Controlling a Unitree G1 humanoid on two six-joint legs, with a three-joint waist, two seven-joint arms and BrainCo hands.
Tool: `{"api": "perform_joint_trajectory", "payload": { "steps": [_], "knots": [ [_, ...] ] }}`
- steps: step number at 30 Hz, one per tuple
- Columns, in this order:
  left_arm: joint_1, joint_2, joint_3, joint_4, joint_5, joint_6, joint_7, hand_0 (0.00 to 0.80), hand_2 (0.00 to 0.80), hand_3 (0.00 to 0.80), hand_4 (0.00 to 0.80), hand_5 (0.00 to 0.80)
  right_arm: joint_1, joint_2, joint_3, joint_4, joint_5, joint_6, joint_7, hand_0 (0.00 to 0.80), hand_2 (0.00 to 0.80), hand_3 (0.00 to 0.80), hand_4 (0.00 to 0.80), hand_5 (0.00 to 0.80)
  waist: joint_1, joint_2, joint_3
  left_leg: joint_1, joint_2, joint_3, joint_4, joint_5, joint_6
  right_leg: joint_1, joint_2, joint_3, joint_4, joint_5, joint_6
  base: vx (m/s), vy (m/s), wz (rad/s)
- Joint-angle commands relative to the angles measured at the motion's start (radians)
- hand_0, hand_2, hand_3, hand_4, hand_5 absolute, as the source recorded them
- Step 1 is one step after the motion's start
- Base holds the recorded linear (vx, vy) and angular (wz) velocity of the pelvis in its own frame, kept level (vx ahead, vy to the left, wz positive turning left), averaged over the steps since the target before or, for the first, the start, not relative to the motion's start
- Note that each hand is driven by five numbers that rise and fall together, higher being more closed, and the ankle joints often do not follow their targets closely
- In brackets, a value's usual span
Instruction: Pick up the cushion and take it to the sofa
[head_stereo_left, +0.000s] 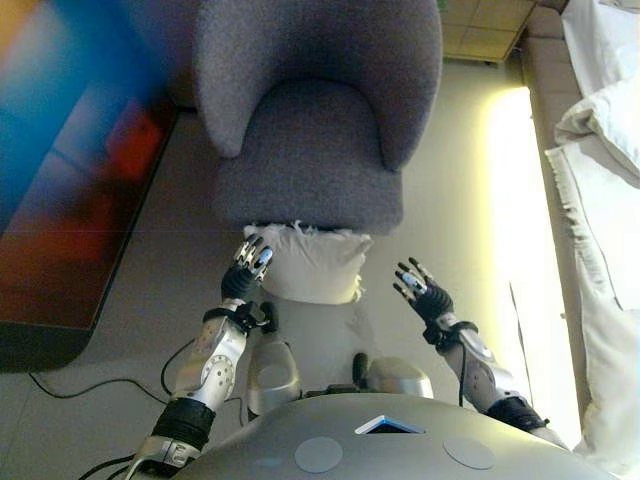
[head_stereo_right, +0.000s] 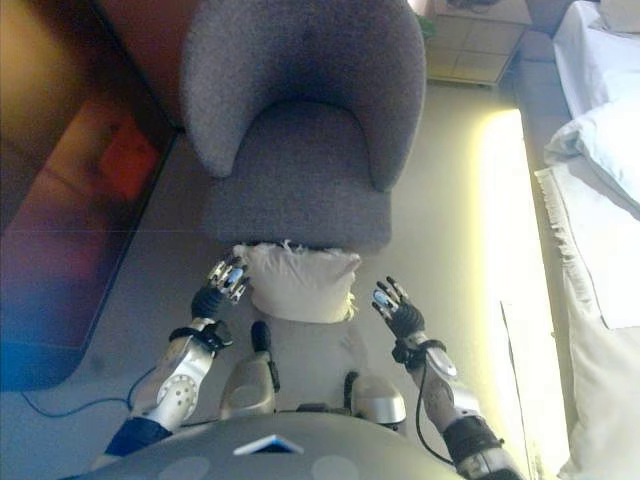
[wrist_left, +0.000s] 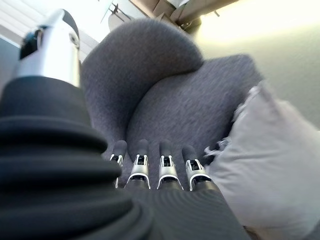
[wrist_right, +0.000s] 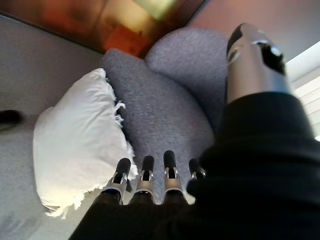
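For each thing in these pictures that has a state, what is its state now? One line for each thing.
White fringed cushion: on the floor, leaning against the armchair's front, not held.
Grey upholstered armchair: upright, seat empty.
Left hand: open, at the cushion's left edge.
Right hand: open, apart from the cushion, on its right.

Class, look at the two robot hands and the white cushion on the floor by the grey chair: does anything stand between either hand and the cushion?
Nothing visible does. The left robot hand is at the cushion's edge, and the right robot hand has only bare floor between it and the cushion. The chair stands behind the cushion.
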Motion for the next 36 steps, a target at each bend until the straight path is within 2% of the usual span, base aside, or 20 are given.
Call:
{"api": "perform_joint_trajectory", "payload": {
  "steps": [1, 2, 4, 5, 7, 8, 9, 11, 15, 16, 17, 19, 21, 22, 26, 31, 36],
  "knots": [
    [0.006, 0.033, 0.031, -0.122, -0.006, -0.029, -0.04, 0.0, 0.0, 0.0, 0.0, 0.0, -0.013, 0.023, -0.029, -0.102, -0.009, -0.052, 0.032, 0.0, 0.0, 0.0, 0.0, 0.0, 0.011, -0.03, -0.02, -0.041, -0.001, -0.014, 0.079, 0.12, -0.05, 0.033, -0.087, -0.017, 0.058, -0.002, 0.108, 0.382, 0.24, -0.73],
    [0.0, 0.042, 0.031, -0.114, -0.006, -0.027, -0.031, 0.0, 0.0, 0.0, 0.0, 0.0, -0.023, 0.026, -0.032, -0.086, -0.011, -0.055, 0.013, 0.0, 0.0, 0.0, 0.0, 0.0, 0.011, -0.03, -0.024, -0.044, -0.008, -0.002, 0.108, 0.089, -0.041, 0.034, -0.114, -0.025, 0.082, -0.012, 0.116, 0.336, 0.241, -0.85],
    [-0.03, 0.054, 0.042, -0.092, -0.018, -0.027, -0.047, 0.0, 0.0, 0.0, 0.0, 0.0, -0.04, 0.036, -0.041, -0.09, 0.011, -0.043, -0.002, 0.0, 0.0, 0.0, 0.0, 0.0, 0.015, -0.04, -0.036, -0.058, -0.043, 0.006, 0.162, 0.052, -0.011, 0.032, -0.168, -0.029, 0.162, 0.054, 0.151, 0.286, 0.258, -0.73],
    [-0.033, 0.058, 0.039, -0.097, -0.01, -0.034, -0.047, 0.0, 0.0, 0.0, 0.0, 0.0, -0.042, 0.041, -0.04, -0.095, 0.005, -0.047, 0.0, 0.0, 0.0, 0.0, 0.0, 0.0, 0.017, -0.04, -0.041, -0.047, -0.061, 0.019, 0.165, 0.031, 0.014, 0.005, -0.197, -0.041, 0.249, 0.112, 0.16, 0.262, 0.289, -0.39],
    [-0.045, 0.069, 0.019, -0.074, -0.007, -0.048, -0.034, 0.0, 0.0, 0.0, 0.0, 0.0, -0.059, 0.069, -0.024, -0.073, -0.009, -0.075, -0.019, 0.0, 0.0, 0.0, 0.0, 0.0, 0.015, -0.017, -0.043, 0.003, -0.091, 0.019, 0.163, -0.009, 0.054, -0.088, -0.226, -0.042, 0.489, 0.213, 0.15, 0.291, 0.312, -0.12],
    [-0.055, 0.073, 0.02, -0.055, -0.009, -0.049, -0.034, 0.0, 0.0, 0.0, 0.0, 0.0, -0.07, 0.079, -0.019, -0.061, -0.005, -0.081, -0.023, 0.0, 0.0, 0.0, 0.0, 0.0, 0.015, -0.01, -0.042, 0.022, -0.098, 0.018, 0.163, -0.019, 0.06, -0.118, -0.232, -0.045, 0.539, 0.229, 0.14, 0.289, 0.254, -0.01],
    [-0.062, 0.074, 0.032, -0.042, -0.007, -0.044, -0.035, 0.0, 0.0, 0.0, 0.0, 0.0, -0.079, 0.091, -0.012, -0.051, -0.008, -0.084, -0.027, 0.0, 0.0, 0.0, 0.0, 0.0, 0.019, -0.008, -0.041, 0.044, -0.108, 0.019, 0.165, -0.033, 0.066, -0.146, -0.253, -0.072, 0.572, 0.245, 0.131, 0.285, 0.184, -0.03],
    [-0.068, 0.074, 0.056, -0.045, -0.013, -0.024, -0.042, 0.0, 0.0, 0.0, 0.0, 0.0, -0.086, 0.105, -0.012, -0.038, -0.014, -0.084, -0.028, 0.0, 0.0, 0.0, 0.0, 0.0, 0.027, -0.013, -0.042, 0.072, -0.123, 0.022, 0.163, -0.046, 0.065, -0.161, -0.281, -0.126, 0.519, 0.243, 0.116, 0.288, 0.09, -0.11],
    [-0.04, 0.078, 0.093, -0.061, -0.002, -0.022, -0.049, 0.0, 0.0, 0.0, 0.0, 0.0, -0.084, 0.107, -0.023, -0.048, -0.019, -0.066, -0.017, 0.0, 0.0, 0.0, 0.0, 0.0, 0.034, -0.046, -0.017, 0.114, -0.135, 0.03, 0.191, -0.087, 0.031, -0.182, -0.314, -0.216, 0.229, 0.248, 0.122, 0.239, -0.112, -0.08],
    [-0.034, 0.078, 0.096, -0.061, 0.001, -0.028, -0.046, 0.0, 0.0, 0.0, 0.0, 0.0, -0.086, 0.104, -0.022, -0.055, -0.018, -0.06, -0.015, 0.0, 0.0, 0.0, 0.0, 0.0, 0.03, -0.054, -0.009, 0.121, -0.13, 0.033, 0.201, -0.101, 0.022, -0.191, -0.32, -0.224, 0.17, 0.26, 0.129, 0.197, -0.213, -0.12],
    [-0.028, 0.078, 0.096, -0.056, 0.002, -0.043, -0.05, 0.0, 0.0, 0.0, 0.0, 0.0, -0.091, 0.098, -0.021, -0.064, -0.014, -0.051, -0.01, 0.0, 0.0, 0.0, 0.0, 0.0, 0.024, -0.072, -0.001, 0.128, -0.13, 0.04, 0.217, -0.126, 0.013, -0.211, -0.332, -0.224, 0.093, 0.303, 0.149, 0.198, -0.219, -0.16],
    [-0.013, 0.085, 0.096, -0.061, 0.003, -0.066, -0.054, 0.0, 0.0, 0.0, 0.0, 0.0, -0.11, 0.088, -0.021, -0.069, -0.007, -0.034, 0.0, 0.0, 0.0, 0.0, 0.0, 0.0, 0.012, -0.096, 0.009, 0.14, -0.122, 0.043, 0.24, -0.172, 0.002, -0.253, -0.354, -0.2, 0.003, 0.385, 0.186, 0.222, -0.215, -0.09],
    [0.003, 0.09, 0.102, -0.068, -0.004, -0.081, -0.054, 0.0, 0.0, 0.0, 0.0, 0.0, -0.122, 0.085, -0.024, -0.06, -0.013, -0.019, 0.012, 0.0, 0.0, 0.0, 0.0, 0.0, 0.001, -0.104, 0.01, 0.149, -0.11, 0.023, 0.264, -0.207, -0.006, -0.272, -0.357, -0.144, -0.03, 0.415, 0.206, 0.25, -0.159, 0.17],
    [0.017, 0.088, 0.108, -0.069, -0.013, -0.083, -0.058, 0.0, 0.0, 0.0, 0.0, 0.0, -0.13, 0.088, -0.031, -0.05, -0.018, -0.01, 0.016, 0.0, 0.0, 0.0, 0.0, 0.0, 0.002, -0.104, 0.007, 0.151, -0.1, 0.011, 0.276, -0.216, -0.01, -0.27, -0.354, -0.121, -0.025, 0.407, 0.212, 0.243, -0.136, 0.53],
    [0.053, 0.07, 0.113, -0.063, 0.0, -0.075, -0.062, 0.0, 0.0, 0.0, 0.0, 0.0, -0.15, 0.094, -0.022, -0.024, -0.013, 0.014, 0.014, 0.0, 0.0, 0.0, 0.0, 0.0, 0.013, -0.109, -0.021, 0.167, -0.068, -0.023, 0.276, -0.218, -0.028, -0.237, -0.327, -0.107, -0.036, 0.365, 0.22, 0.235, -0.159, 0.23],
    [0.057, 0.054, 0.108, -0.07, 0.001, -0.066, -0.05, 0.0, 0.0, 0.0, 0.0, 0.0, -0.143, 0.082, 0.001, -0.05, -0.019, 0.026, -0.001, 0.0, 0.0, 0.0, 0.0, 0.0, 0.004, -0.095, -0.045, 0.212, -0.017, -0.036, 0.224, -0.163, -0.038, -0.229, -0.265, -0.107, 0.014, 0.277, 0.205, 0.167, -0.155, 0.09],
    [0.031, 0.045, 0.099, -0.08, -0.015, -0.049, -0.031, 0.0, 0.0, 0.0, 0.0, 0.0, -0.134, 0.045, 0.01, -0.073, -0.042, 0.014, 0.018, 0.0, 0.0, 0.0, 0.0, 0.0, -0.003, -0.068, -0.056, 0.218, 0.046, -0.052, 0.222, -0.042, -0.077, -0.198, -0.203, -0.145, 0.018, 0.231, 0.155, 0.096, -0.146, 0.12]
  ]
}}
